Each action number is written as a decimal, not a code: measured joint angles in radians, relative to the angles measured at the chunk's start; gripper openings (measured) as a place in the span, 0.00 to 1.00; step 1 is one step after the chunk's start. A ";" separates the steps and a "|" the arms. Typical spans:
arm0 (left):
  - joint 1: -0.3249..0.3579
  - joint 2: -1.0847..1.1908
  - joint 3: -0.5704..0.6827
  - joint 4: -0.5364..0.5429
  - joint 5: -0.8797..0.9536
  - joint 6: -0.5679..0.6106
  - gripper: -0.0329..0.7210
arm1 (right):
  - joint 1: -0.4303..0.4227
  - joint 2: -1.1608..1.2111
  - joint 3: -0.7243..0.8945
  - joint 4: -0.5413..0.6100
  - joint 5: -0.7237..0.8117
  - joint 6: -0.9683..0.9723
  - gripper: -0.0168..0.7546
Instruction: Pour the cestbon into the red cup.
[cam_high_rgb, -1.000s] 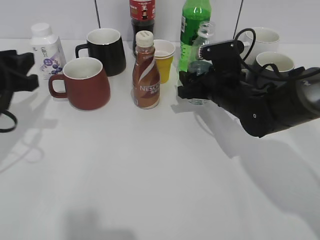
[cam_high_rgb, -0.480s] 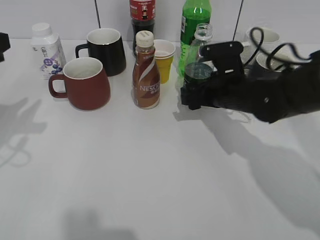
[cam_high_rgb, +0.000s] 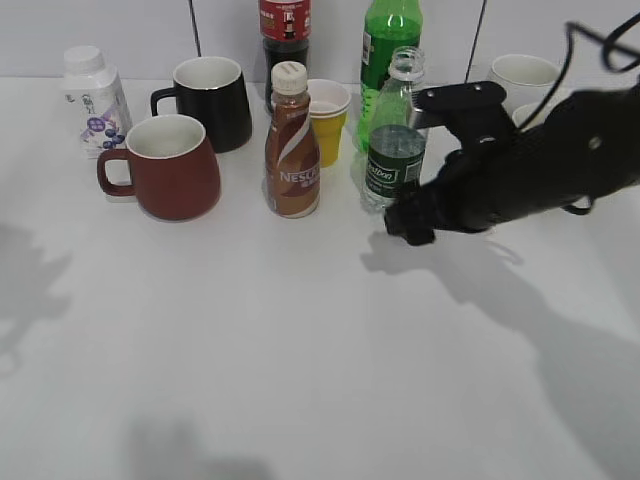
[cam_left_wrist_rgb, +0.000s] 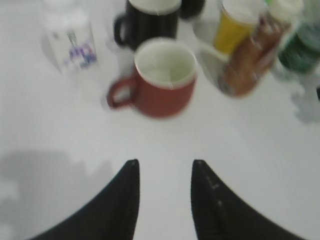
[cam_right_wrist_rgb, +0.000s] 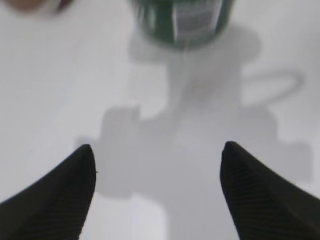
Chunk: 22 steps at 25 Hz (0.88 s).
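The cestbon (cam_high_rgb: 394, 150), a small clear bottle with a dark green label and no cap, stands upright on the white table right of centre. Its base shows at the top of the right wrist view (cam_right_wrist_rgb: 182, 20). My right gripper (cam_high_rgb: 408, 226) is open and empty, just in front of and right of the bottle, apart from it; its jaws (cam_right_wrist_rgb: 157, 160) are spread wide over bare table. The red cup (cam_high_rgb: 170, 166) stands upright at the left, with a white inside. The left wrist view shows it (cam_left_wrist_rgb: 165, 80) ahead of my open, empty left gripper (cam_left_wrist_rgb: 162, 167).
A brown Nescafe bottle (cam_high_rgb: 292, 150), a yellow paper cup (cam_high_rgb: 328, 118) and a black mug (cam_high_rgb: 212, 98) stand between cup and cestbon. A green soda bottle (cam_high_rgb: 388, 45), a dark cola bottle (cam_high_rgb: 284, 30), a white bottle (cam_high_rgb: 92, 100) and a white mug (cam_high_rgb: 525, 75) stand behind.
My right gripper was round the cestbon; it has let go and drawn back toward the front. The bottle now stands free. The left arm has left the exterior view.
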 joint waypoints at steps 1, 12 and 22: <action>0.000 -0.015 -0.011 0.000 0.059 0.000 0.40 | 0.000 -0.017 0.000 0.001 0.046 0.000 0.77; 0.000 -0.215 -0.025 0.018 0.543 0.000 0.40 | 0.000 -0.280 0.001 0.003 0.701 0.001 0.77; 0.000 -0.418 0.125 0.057 0.623 0.000 0.38 | 0.000 -0.646 0.138 0.003 0.944 0.001 0.77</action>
